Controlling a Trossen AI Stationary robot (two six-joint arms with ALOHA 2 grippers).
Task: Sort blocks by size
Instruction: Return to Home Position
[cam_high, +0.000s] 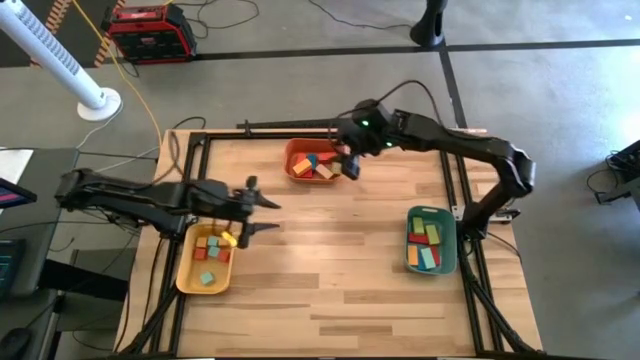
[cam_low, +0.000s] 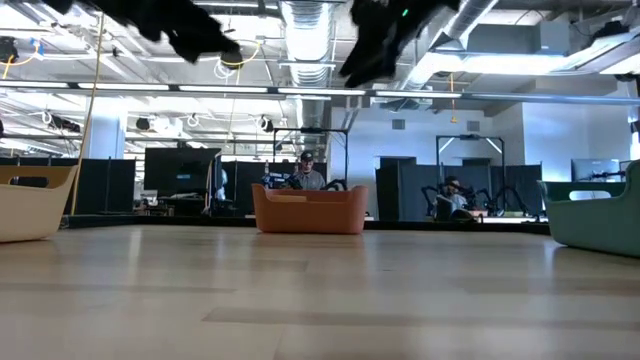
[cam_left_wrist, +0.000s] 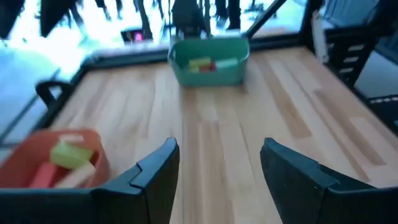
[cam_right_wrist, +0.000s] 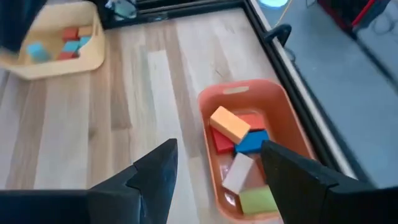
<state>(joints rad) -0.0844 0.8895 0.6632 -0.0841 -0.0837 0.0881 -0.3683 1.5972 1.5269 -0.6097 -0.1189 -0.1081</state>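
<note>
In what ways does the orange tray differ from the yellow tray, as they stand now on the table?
The orange tray stands at the table's far edge, the yellow tray at its left side. The orange tray holds larger blocks, the yellow tray small cubes. The right pincer, open, hangs over the orange tray; the left pincer, open, is near the yellow tray. Both hold blocks of mixed colours.

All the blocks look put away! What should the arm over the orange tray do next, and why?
Probably lift the right gripper up and back from the orange tray. It is open and empty. The blocks in view all sit in trays, with none loose on the table, so nothing seems left to pick. The left gripper hovers open near the yellow tray.
</note>
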